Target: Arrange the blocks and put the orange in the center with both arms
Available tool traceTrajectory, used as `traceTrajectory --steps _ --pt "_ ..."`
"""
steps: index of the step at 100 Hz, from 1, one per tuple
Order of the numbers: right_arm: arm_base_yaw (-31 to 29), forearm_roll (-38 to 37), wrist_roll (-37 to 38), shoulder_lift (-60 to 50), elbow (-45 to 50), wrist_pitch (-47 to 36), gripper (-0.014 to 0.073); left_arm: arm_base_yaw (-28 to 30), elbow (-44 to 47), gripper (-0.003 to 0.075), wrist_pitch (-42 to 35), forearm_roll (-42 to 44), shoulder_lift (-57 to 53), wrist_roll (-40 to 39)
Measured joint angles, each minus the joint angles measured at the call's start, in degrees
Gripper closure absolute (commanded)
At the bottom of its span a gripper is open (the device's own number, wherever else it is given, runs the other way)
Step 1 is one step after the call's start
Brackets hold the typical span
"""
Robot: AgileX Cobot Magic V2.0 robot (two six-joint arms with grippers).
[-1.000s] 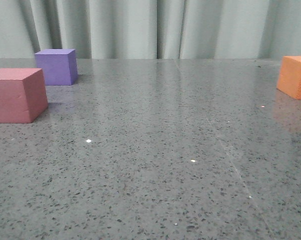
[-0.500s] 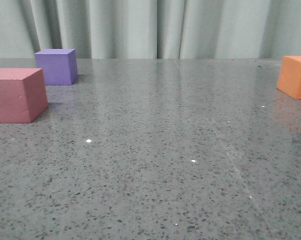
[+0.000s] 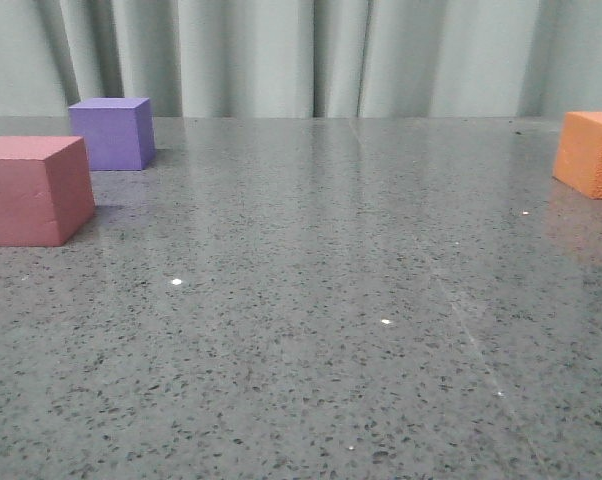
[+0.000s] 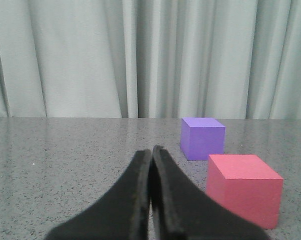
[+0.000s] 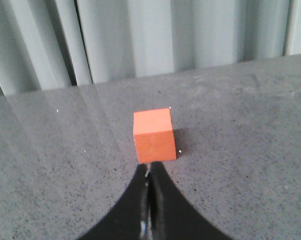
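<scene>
Three foam cubes sit on the grey speckled table (image 3: 311,300), none of them held. Pink-red cube (image 3: 33,190) lies at the near left of the front view, upright, flat on the surface. Purple cube (image 3: 112,133) stands behind it, a little farther back toward the curtain (image 3: 311,55), near the pink-red one but not touching; a strip of table shows between them. Orange cube (image 3: 591,152) is well apart from both, over at the far right edge of the front view, partly cut off by the frame. Middle of the table between the two groups holds only small white flecks.

Left gripper (image 4: 151,155): both fingers pressed together, tips meeting, nothing between them. From its wrist camera the purple cube (image 4: 202,138) and pink-red cube (image 4: 244,187) lie ahead and off to one side of the fingertips, apart from them.

Right gripper (image 5: 149,172): fingers likewise pressed together, pinching nothing. Orange cube (image 5: 154,135) sits well ahead of the fingertips, in line with them; the tips are clear of it. Its pebbled front face shows, one corner turned slightly toward the camera.

Neither arm appears in the front view.
</scene>
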Motion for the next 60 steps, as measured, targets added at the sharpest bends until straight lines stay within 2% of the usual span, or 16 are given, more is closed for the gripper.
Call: traceTrajectory --steps 12,22,60 --pt "0.0 0.0 -2.69 8.63 -8.63 7.86 0.0661 0.0 0.0 0.0733 0.0 0.0 0.0 0.0" --pt "0.0 0.0 -3.38 14.88 -13.53 10.92 0.0661 0.0 0.0 0.0733 0.0 0.0 0.0 0.0" --pt "0.0 0.0 -3.72 28.05 -16.27 8.03 0.0661 0.0 0.0 0.0733 0.0 0.0 0.0 0.0"
